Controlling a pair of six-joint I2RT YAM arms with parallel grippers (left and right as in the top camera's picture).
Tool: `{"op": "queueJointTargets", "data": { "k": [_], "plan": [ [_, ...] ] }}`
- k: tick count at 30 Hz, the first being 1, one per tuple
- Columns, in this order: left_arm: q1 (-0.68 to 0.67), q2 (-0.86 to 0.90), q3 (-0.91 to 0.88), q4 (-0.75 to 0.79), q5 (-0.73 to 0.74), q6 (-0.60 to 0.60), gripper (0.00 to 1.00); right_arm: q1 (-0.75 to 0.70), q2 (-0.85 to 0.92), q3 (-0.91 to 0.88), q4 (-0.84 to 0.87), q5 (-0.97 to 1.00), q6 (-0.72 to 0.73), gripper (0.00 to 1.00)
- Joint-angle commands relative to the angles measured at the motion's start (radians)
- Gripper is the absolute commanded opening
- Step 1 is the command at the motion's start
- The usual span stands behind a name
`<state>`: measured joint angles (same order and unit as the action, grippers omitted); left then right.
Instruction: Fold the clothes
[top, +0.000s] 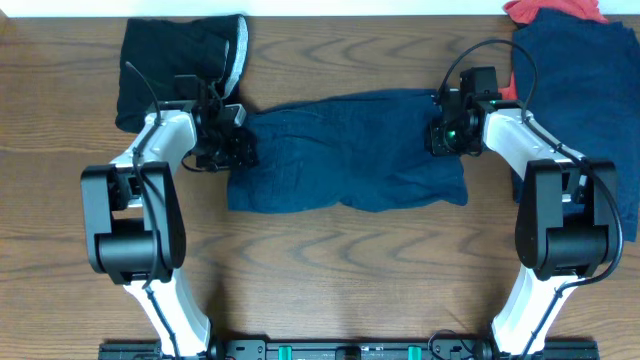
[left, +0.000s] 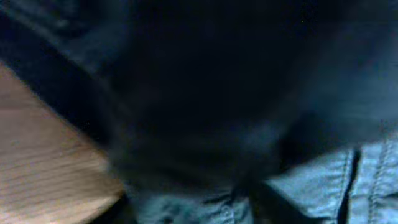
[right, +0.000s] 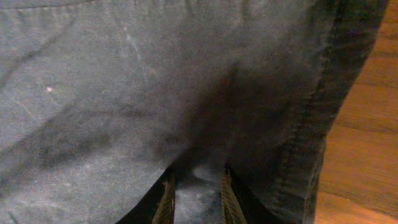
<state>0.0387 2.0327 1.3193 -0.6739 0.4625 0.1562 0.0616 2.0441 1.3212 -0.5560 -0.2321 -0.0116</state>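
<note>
Dark navy shorts (top: 340, 150) lie spread across the middle of the table, stretched between my two grippers. My left gripper (top: 232, 148) is at their left end. In the left wrist view, a blurred dark shape (left: 311, 180) fills much of the frame and hides the fingers. My right gripper (top: 445, 135) is at the shorts' right end. In the right wrist view its fingers (right: 198, 174) are part open at a fold of the navy fabric (right: 124, 93), next to a stitched hem.
A black piece with a grey band (top: 170, 60) lies at the back left, just behind my left arm. A pile of navy cloth (top: 580, 90) with a red-orange piece (top: 555, 12) sticking out from under it sits at the back right. Bare wood table (top: 330, 270) lies in front.
</note>
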Motion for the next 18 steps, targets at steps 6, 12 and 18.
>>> {"op": "queueJointTargets", "data": {
  "k": [6,12,18],
  "plan": [
    [-0.002,0.043,-0.019,-0.006,0.019,0.007,0.06,0.004,0.036,-0.008,-0.014,0.042,-0.005,0.23],
    [0.01,-0.05,-0.013,-0.075,-0.045,0.008,0.06,0.004,0.036,-0.008,-0.037,0.041,-0.005,0.22],
    [0.012,-0.208,-0.013,-0.142,-0.178,0.007,0.06,0.005,0.037,-0.008,-0.08,0.032,-0.004,0.18]
  ]
}}
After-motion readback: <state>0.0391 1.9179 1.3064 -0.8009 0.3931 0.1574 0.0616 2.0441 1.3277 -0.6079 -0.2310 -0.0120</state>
